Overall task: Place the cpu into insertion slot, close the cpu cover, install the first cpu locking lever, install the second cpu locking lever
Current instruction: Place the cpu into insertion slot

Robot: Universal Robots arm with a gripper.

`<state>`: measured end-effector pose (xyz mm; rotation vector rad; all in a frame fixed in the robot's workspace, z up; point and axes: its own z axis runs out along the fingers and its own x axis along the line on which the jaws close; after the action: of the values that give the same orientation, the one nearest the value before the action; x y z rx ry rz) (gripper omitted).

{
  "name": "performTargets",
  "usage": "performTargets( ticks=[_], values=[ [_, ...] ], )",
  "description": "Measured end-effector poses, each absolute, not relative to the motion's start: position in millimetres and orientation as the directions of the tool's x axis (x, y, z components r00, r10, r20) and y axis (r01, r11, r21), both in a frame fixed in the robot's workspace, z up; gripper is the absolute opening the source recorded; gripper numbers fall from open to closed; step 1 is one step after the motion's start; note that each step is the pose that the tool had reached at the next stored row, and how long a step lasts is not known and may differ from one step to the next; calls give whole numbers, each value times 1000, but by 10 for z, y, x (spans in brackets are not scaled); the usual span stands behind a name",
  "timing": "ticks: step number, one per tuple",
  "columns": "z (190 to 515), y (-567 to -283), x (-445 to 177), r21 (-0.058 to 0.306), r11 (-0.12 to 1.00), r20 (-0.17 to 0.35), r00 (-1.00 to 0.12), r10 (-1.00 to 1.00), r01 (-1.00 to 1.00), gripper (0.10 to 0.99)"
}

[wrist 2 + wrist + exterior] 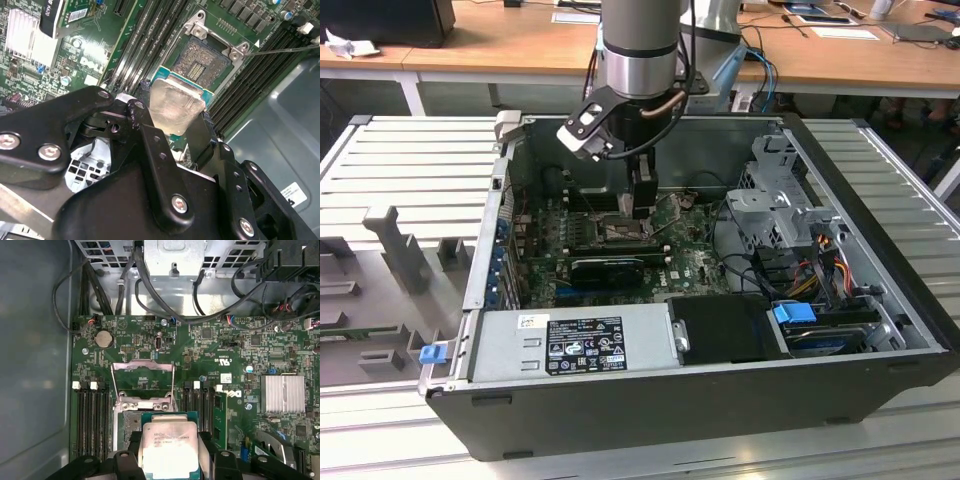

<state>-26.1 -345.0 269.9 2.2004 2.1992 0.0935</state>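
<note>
My gripper is shut on the cpu, a flat square chip with a pale metal face, its edges pinched between the black fingers. In the first wrist view the cpu hangs just above and partly over the insertion slot. In the second wrist view the insertion slot lies bare, its dark contact field showing. The cpu cover stands swung up at the slot's far side. A thin locking lever sticks out beside the slot. In the exterior view the gripper hangs low over the green motherboard inside the computer case.
Long black memory slots flank the slot on both sides. A silver heat sink and a coin battery sit on the board. Black cables run along its far edge. A drive cage and power supply stand around the board.
</note>
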Motion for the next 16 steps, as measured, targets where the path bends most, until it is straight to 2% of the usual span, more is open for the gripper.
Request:
performTargets(
  ticks=[16],
  values=[
    [2363, -3302, -372, 64, -8, 23, 7, 1000, 998, 529]
  ],
)
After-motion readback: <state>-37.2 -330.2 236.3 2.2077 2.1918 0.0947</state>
